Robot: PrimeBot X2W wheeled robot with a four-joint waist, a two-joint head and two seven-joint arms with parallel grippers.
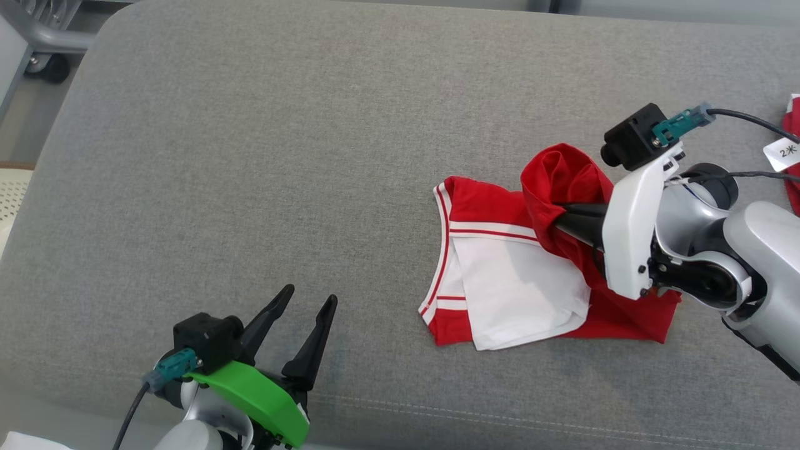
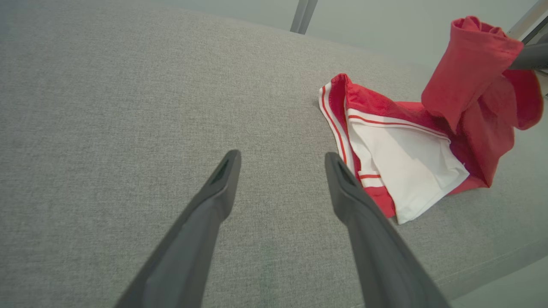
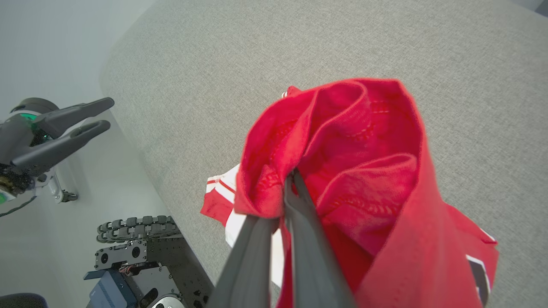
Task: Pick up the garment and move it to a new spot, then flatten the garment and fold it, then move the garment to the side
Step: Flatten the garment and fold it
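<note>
The garment (image 1: 500, 275) is red and white with striped trim, lying crumpled right of centre on the grey padded table (image 1: 250, 156). One red part of it is lifted off the surface, pinched by my right gripper (image 1: 556, 220), which is shut on it. In the right wrist view the red fabric (image 3: 342, 162) bunches around the closed fingers (image 3: 299, 222). The left wrist view has the garment (image 2: 406, 149) at the right, beyond my fingers. My left gripper (image 1: 309, 299) stands open near the front edge, well to the left of the garment, holding nothing.
A red item lies at the table's far right edge. A wheeled grey frame (image 1: 44, 44) stands off the back left corner. In the right wrist view the robot's base (image 3: 137, 261) sits below the table's front edge.
</note>
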